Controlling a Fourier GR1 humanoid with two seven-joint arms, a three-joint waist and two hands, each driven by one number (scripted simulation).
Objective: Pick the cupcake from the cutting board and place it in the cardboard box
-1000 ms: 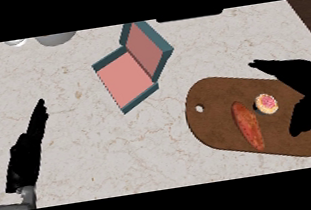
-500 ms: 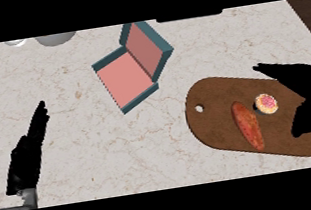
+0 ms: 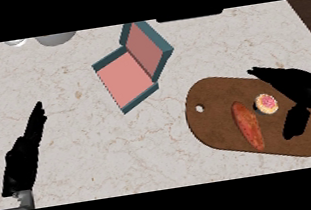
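Though marbled and pale, worktop (image 3: 78,118) noted as carrying everything of interest. Cutting board (image 3: 218,125) lying at right, brown and oval, with a hole near its left end. Cardboard box (image 3: 135,72) lying open at upper centre, well apart from the board, pink inside, teal outside, nothing in it. Left hand (image 3: 21,160) at lower left, fingers straight and together, pointing up, resting. Right hand (image 3: 298,90) over the board's right part, spread, fingers reaching above the cupcake and thumb below, closed on nothing. Long reddish item (image 3: 249,126) (sausage-like, kind uncertain) lying on the board just left of the cupcake. Cupcake (image 3: 266,103) sitting on the board, pink-topped, within the hand's open span; contact not discernible. Judged progress: early, approach under way; grasp, lift, carry to the box and release all outstanding.
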